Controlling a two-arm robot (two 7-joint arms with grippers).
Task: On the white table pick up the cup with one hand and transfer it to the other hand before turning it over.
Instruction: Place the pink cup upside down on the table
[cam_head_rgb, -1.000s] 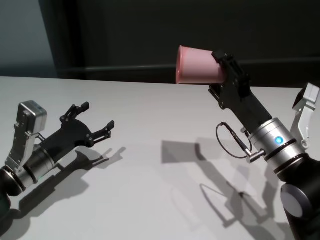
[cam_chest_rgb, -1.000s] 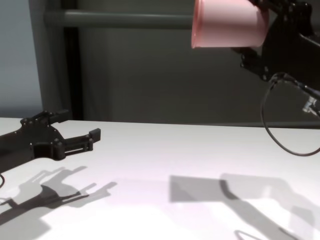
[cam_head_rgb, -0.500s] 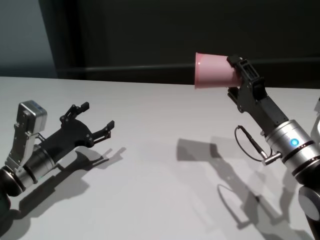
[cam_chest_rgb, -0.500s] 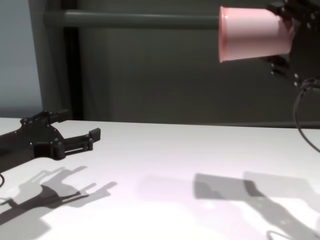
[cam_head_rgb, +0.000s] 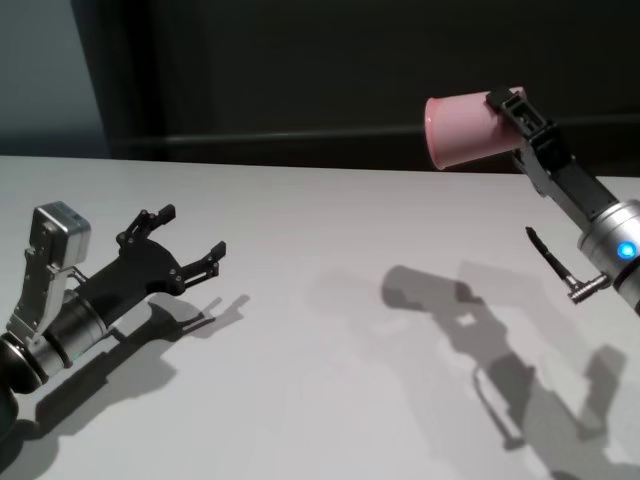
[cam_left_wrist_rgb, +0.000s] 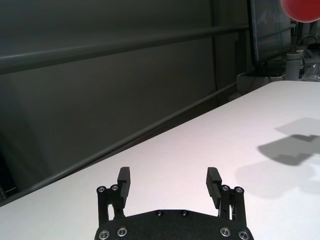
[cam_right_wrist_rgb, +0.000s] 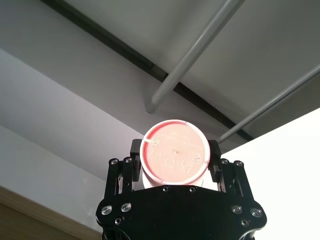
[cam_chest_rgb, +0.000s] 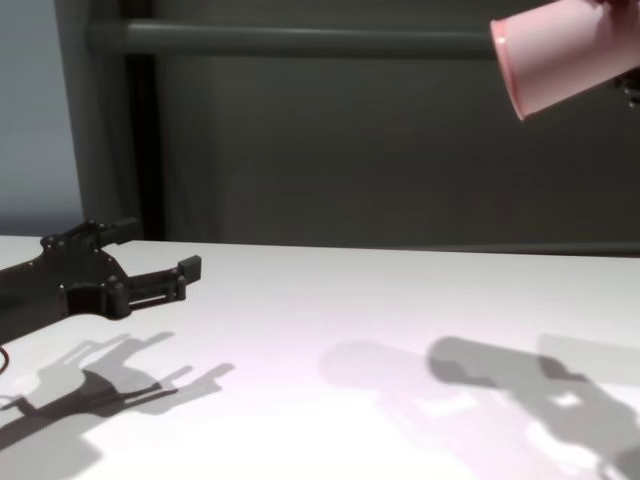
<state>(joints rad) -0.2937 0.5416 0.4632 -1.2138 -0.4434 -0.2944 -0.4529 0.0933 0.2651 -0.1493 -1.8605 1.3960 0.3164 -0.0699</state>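
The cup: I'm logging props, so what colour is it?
Salmon pink, plain: the smooth plastic tumbler shows best in the head view.

Black screw-studded fingers (cam_left_wrist_rgb: 124, 181), silver wrists, blue light.

a dark wall (cam_head_rgb: 300, 70) with a horizontal rail (cam_chest_rgb: 290, 38) stands behind the table's far edge; a paler panel (cam_head_rgb: 40, 70) at its left corner.

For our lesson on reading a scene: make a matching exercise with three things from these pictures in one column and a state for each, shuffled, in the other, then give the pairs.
Things:
1. cup
2. left pincer
3. right pincer

States:
A. open, low over the table, holding nothing
B. shut on the cup's base
C. held in the air, lying sideways, mouth toward the robot's left

Pairs: 1-C, 2-A, 3-B
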